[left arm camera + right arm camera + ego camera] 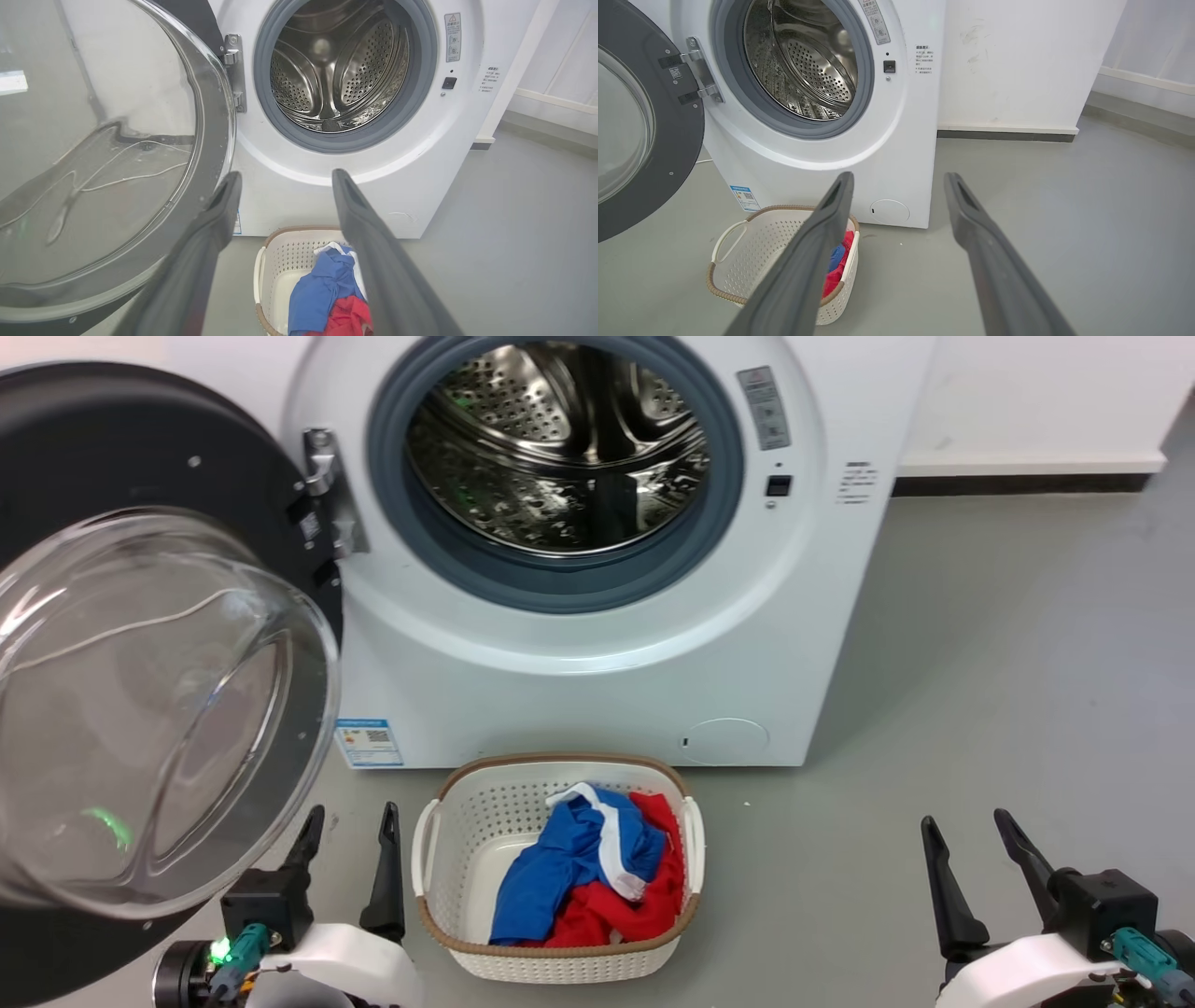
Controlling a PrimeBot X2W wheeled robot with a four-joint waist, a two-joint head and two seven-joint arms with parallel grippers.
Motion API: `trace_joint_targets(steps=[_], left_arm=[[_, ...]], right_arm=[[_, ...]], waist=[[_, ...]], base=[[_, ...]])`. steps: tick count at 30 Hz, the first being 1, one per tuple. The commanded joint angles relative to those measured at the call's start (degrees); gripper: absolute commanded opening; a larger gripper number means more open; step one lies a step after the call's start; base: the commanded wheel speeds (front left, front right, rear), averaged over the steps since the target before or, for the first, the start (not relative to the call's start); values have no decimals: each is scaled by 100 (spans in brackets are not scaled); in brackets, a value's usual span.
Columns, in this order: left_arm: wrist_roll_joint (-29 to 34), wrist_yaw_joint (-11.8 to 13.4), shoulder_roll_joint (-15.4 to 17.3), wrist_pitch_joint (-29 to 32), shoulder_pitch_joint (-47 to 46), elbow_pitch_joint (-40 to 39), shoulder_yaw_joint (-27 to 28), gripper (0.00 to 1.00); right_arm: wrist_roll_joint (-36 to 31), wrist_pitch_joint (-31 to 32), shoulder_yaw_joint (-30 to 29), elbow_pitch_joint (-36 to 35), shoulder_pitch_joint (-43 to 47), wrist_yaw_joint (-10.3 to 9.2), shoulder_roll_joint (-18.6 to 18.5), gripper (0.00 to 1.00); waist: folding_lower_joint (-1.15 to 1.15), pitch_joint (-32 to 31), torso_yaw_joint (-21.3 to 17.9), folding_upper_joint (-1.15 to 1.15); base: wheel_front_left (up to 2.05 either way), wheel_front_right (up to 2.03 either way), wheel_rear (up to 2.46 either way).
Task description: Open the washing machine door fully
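The door stands wide open at the left side of the washer, so the task looks done or nearly so, with the left pincer and right pincer both spread apart and empty, low before the washer.

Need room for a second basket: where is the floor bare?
Bare floor lies right of the washing machine, bordered by the wall skirting behind and the right gripper in front. Another strip runs between the laundry basket and that gripper. The left is crowded: the open washing machine door hangs beside the left gripper, close to the basket.
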Motion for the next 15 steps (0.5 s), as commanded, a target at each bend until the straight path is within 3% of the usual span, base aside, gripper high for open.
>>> trace_joint_targets(steps=[1,15], left_arm=[[21,17,-13,3,-55,55,-9,100],[-84,-21,-59,-95,-103,325,17,100]], right_arm=[[-29,-32,19,10,-42,-2,16,100],[-38,-54,86,-12,-75,-2,16,100]], waist=[[0,-5,-63,0],[0,52,-91,0]], base=[[0,0,0],[0,0,0]])
